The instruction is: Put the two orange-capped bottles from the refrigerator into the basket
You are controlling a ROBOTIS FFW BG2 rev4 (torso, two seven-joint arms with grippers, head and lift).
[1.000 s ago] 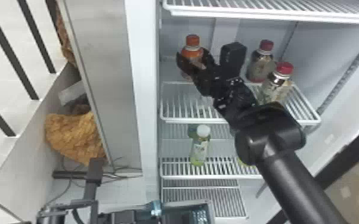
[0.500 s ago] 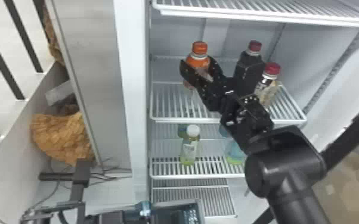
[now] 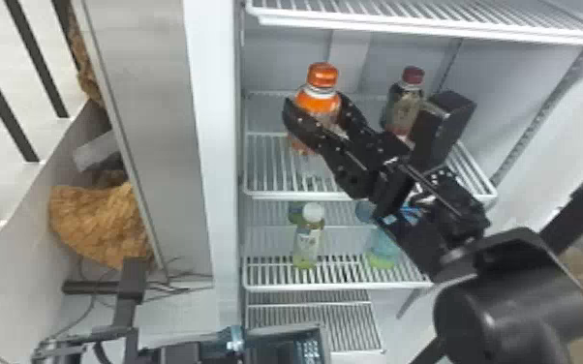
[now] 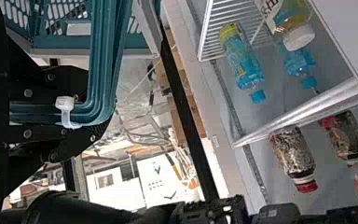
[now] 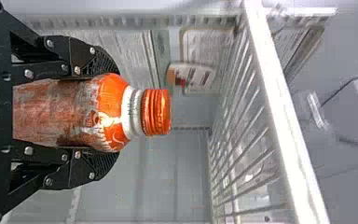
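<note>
My right gripper [image 3: 318, 107] is inside the refrigerator, above the middle shelf in the head view, with its fingers around the orange-capped bottle [image 3: 323, 76]. The right wrist view shows that bottle [image 5: 113, 112] pinched between both pads of the right gripper [image 5: 115, 113], its cap beyond the fingertips. At the bottom edge of the head view is my left gripper [image 3: 181, 353], beside the basket [image 3: 283, 329]. In the left wrist view, the left gripper [image 4: 81, 114] is closed on the basket's teal handle [image 4: 103, 60], which has a white tie around it.
A red-capped bottle [image 3: 406, 104] stands behind the right gripper on the middle shelf [image 3: 353, 196]. Lower down are a white-capped bottle [image 3: 309, 239] and a blue-green bottle [image 3: 382, 249]. Another wire shelf [image 3: 431, 29] hangs above; the refrigerator's frame [image 3: 218, 145] rises at the left.
The right gripper and the orange-capped bottle have moved rightward relative to the shelf and nearer the head camera. The head view itself has shifted slightly. The left gripper stays beside the basket.
</note>
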